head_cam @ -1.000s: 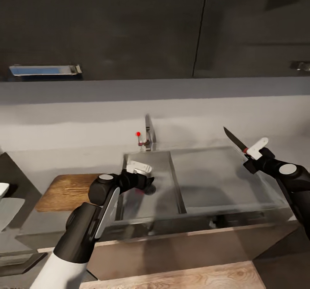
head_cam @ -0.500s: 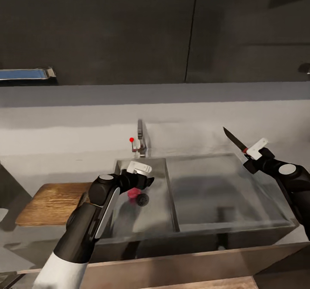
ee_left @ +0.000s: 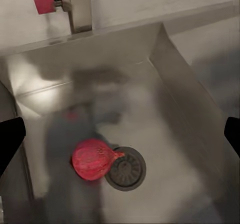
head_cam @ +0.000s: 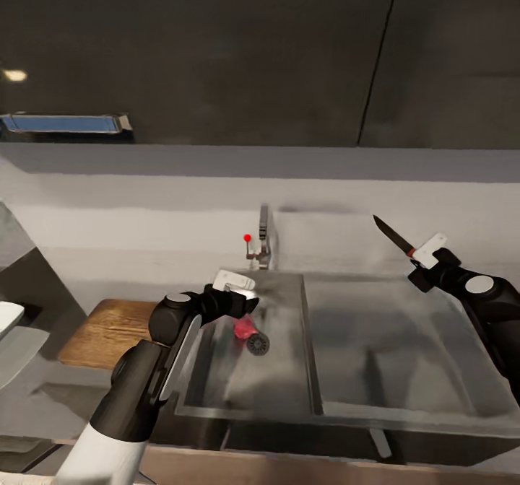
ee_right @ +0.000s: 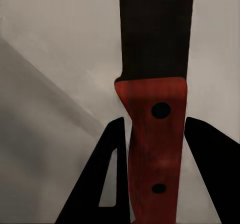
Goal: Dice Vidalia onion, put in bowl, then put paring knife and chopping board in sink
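Onion (ee_left: 91, 159) down on the sink (head_cam: 282, 391) floor, a reddish bulb lying just beside the round drain (ee_left: 126, 168), its pointed tip reaching over the drain rim. Left claw (head_cam: 235, 291) poised above the basin near the tap (head_cam: 263, 236), fingers spread wide with nothing between them, dark fingertips (ee_left: 10, 141) visible at either edge of the left wrist view. Right claw (ee_right: 152, 149) clamped on the red handle of the paring knife (head_cam: 403, 244), blade pointing up and away, held high over the drainboard side. Chopping board (head_cam: 108, 330) flat on the surface to the left of the sink, bare.

Probably a light, firm, round thing with a smooth papery skin, so likely to roll or squirt out under an off-centre pinch. Best taken across the widest part of the bulb, fingers either side of the middle, not on the tapered tip. Steel floor under it likely slick, so a straight descent and a squared closing, to avoid nudging it further over the drain. Knife stiff and sharp; best kept well apart from the left arm meanwhile.
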